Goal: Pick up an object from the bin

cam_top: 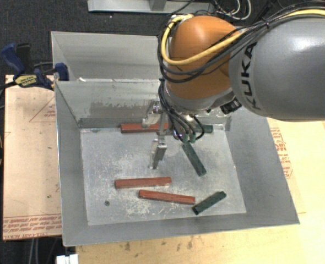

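Bar of dark green, rectangular point(195, 161), lies just right of the hand point(172, 149), slanting near-right; whether the hand is apart or together cannot be told.

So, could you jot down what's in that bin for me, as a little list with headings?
container: grey metal bin
back: back red-brown stick, lying along the far wall
front: two red-brown sticks lying flat, upper front stick and lower front stick
front right: flat dark green stick
middle: slanted dark green stick, under the arm
tool: tool, low over the middle of the bin, beside the slanted stick
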Robot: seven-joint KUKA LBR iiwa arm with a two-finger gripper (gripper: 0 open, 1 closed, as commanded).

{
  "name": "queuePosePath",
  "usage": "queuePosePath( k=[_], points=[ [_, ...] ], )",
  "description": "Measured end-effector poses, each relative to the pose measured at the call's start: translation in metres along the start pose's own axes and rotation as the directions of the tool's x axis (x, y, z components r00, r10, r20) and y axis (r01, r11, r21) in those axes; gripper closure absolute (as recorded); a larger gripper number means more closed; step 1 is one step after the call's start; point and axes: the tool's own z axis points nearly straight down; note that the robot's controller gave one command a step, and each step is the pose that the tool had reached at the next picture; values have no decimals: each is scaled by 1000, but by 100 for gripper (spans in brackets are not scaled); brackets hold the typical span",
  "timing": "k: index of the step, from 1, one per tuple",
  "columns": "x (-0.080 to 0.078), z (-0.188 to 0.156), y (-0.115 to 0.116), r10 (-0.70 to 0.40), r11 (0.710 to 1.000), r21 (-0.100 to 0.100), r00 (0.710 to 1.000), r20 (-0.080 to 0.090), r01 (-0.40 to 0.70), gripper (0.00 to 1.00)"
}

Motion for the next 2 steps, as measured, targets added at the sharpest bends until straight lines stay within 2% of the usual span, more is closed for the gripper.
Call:
queuePosePath(
  k=[1, 2],
  points=[
    [0, 0, 0, 0, 1000, 0, 1000, 0, 0, 0],
    [10, 33, 1, -58, 998, 0, 998, 7, 58, 0]
  ],
)
